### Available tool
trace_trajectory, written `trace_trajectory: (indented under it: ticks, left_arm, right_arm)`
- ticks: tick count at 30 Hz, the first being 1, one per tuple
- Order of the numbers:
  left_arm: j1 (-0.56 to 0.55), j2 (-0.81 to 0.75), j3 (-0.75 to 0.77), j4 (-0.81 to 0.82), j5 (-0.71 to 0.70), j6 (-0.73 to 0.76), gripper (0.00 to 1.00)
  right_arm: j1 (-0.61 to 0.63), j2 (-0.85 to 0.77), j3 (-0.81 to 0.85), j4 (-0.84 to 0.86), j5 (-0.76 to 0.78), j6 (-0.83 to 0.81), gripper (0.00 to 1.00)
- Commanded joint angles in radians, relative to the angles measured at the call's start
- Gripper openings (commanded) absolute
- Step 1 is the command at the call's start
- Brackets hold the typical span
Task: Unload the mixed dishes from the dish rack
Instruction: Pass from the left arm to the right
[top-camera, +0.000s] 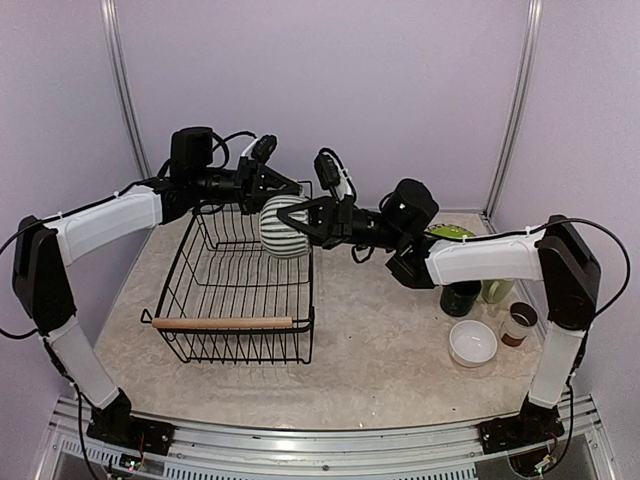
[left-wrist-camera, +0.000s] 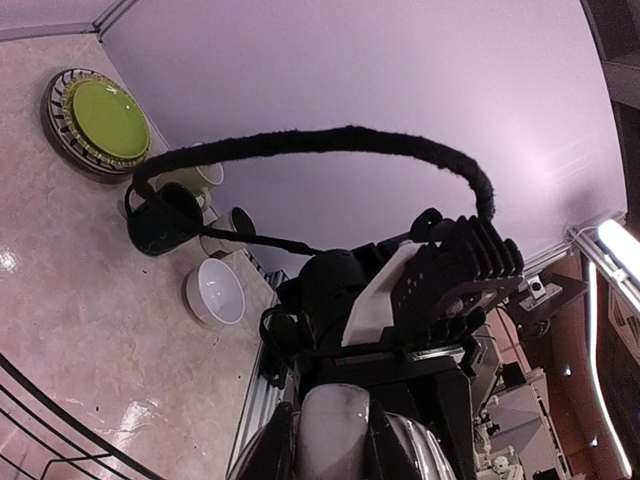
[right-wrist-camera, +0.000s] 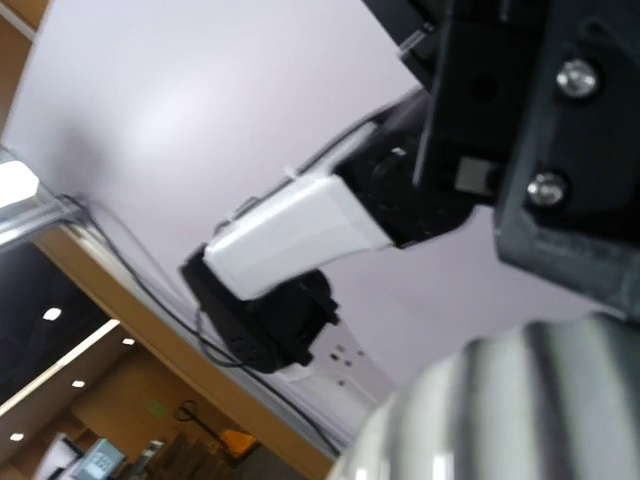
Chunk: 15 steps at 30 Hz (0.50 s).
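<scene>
The striped mug (top-camera: 281, 228) hangs in the air over the far right corner of the dish rack (top-camera: 185, 265), a black wire basket with a wooden bar handle (top-camera: 225, 323). My left gripper (top-camera: 262, 200) is opening at the mug's upper left. In the left wrist view, a pale part of the mug (left-wrist-camera: 345, 435) sits between its dark fingers. My right gripper (top-camera: 308, 222) is shut against the mug's right side. The mug's striped wall (right-wrist-camera: 520, 410) fills the lower right of the right wrist view. The rack's inside looks bare.
Unloaded dishes stand at the right. A lime-green plate (left-wrist-camera: 104, 120) lies on a striped plate (left-wrist-camera: 60, 140) at the back. In front of them are a dark teal mug (top-camera: 460, 297), a pale green mug (top-camera: 496, 290), a small cup (top-camera: 519, 323) and a white bowl (top-camera: 473, 343).
</scene>
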Motion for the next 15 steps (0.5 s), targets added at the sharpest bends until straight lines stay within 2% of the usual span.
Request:
trace_trajectory:
  ticks: [1, 3, 4, 5, 9, 12, 15]
  left_arm:
    - [0.029, -0.043, 0.049, -0.304, -0.155, 0.067, 0.30]
    - [0.038, -0.064, 0.054, -0.333, -0.169, 0.096, 0.49]
    - [0.042, -0.074, 0.063, -0.344, -0.176, 0.102, 0.63]
    - [0.047, -0.079, 0.068, -0.353, -0.181, 0.107, 0.72]
    - [0.062, -0.100, 0.086, -0.387, -0.207, 0.127, 0.98]
    - [0.069, -0.123, 0.088, -0.421, -0.243, 0.152, 0.99]
    - [0.085, -0.159, 0.090, -0.483, -0.330, 0.182, 0.99]
  right_arm:
    - [-0.024, -0.090, 0.021, -0.261, 0.051, -0.303, 0.00]
    - [-0.032, -0.114, 0.014, -0.286, 0.054, -0.318, 0.00]
    - [-0.036, -0.125, 0.010, -0.288, 0.054, -0.318, 0.00]
    - [-0.038, -0.135, 0.005, -0.295, 0.056, -0.319, 0.00]
    - [-0.043, -0.198, -0.029, -0.359, 0.077, -0.364, 0.00]
    - [-0.056, -0.270, -0.081, -0.444, 0.120, -0.419, 0.00]
    - [-0.069, -0.364, -0.102, -0.634, 0.210, -0.536, 0.00]
